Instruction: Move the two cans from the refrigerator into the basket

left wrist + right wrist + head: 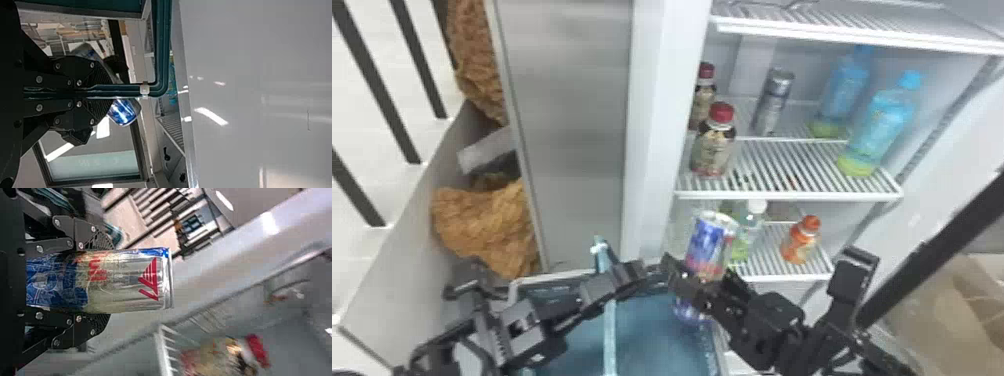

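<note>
Right wrist view: jaws clasp 1 can [121, 282].

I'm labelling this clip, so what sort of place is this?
Probably a robot test area at an open refrigerator, judging by its wire shelves, the orange bottle and the right gripper holding a can.

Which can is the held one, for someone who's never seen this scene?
Find the open refrigerator, then the teal basket low in front of it. At the basket's right side in the head view, the right pincer grips the can. It's tilted, blue and silver with red markings, unlike the plain silver can on the middle shelf.
</note>
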Controlling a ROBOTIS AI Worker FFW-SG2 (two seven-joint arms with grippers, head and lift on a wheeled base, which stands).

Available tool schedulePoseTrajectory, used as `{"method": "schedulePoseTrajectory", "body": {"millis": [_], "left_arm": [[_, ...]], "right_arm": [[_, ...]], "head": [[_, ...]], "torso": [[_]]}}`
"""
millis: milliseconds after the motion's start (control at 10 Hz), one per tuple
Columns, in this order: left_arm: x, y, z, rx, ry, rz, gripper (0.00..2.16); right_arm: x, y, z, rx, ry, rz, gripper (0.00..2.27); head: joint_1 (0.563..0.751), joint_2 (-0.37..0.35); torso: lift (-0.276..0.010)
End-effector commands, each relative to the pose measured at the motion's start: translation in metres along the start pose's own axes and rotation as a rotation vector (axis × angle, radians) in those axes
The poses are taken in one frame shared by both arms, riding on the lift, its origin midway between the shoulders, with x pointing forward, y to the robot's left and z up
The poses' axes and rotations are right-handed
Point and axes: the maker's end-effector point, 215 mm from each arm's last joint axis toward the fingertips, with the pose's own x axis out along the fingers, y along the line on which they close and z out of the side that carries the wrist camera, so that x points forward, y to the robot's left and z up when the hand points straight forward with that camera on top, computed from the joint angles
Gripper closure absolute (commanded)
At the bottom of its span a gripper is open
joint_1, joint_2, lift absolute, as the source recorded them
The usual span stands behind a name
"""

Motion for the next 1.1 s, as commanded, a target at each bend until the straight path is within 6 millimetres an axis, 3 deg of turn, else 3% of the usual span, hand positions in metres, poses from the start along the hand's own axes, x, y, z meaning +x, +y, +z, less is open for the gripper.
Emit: {"method": "schedulePoseTrajectory", "body": {"millis": [0, 400, 700, 800, 1000], "left_arm": [[0.000, 0.000, 0.000, 0.000, -0.001, -0.002, 1.19], [0.000, 0.000, 0.001, 0.002, -0.004, -0.001, 1.19], [-0.001, 0.000, 0.001, 0.000, -0.007, 0.000, 1.19], [-0.001, 0.001, 0.001, -0.002, -0.008, 0.000, 1.19], [-0.002, 0.000, 0.001, -0.002, -0.010, -0.002, 1.19]], "right_arm": [[0.003, 0.005, -0.021, 0.020, 0.061, 0.012, 1.27], [0.005, 0.006, -0.051, 0.046, 0.151, 0.038, 1.22], [0.008, 0.005, -0.070, 0.087, 0.210, 0.069, 0.49], [0.008, 0.005, -0.069, 0.081, 0.210, 0.069, 0.36], [0.008, -0.002, -0.060, 0.068, 0.186, 0.055, 0.30]], "head": [[0.695, -0.138], [0.695, -0.111], [0.695, -0.100], [0.695, -0.095], [0.695, -0.096]], "torso": [[-0.031], [-0.031], [-0.031], [-0.031], [-0.031]]}}
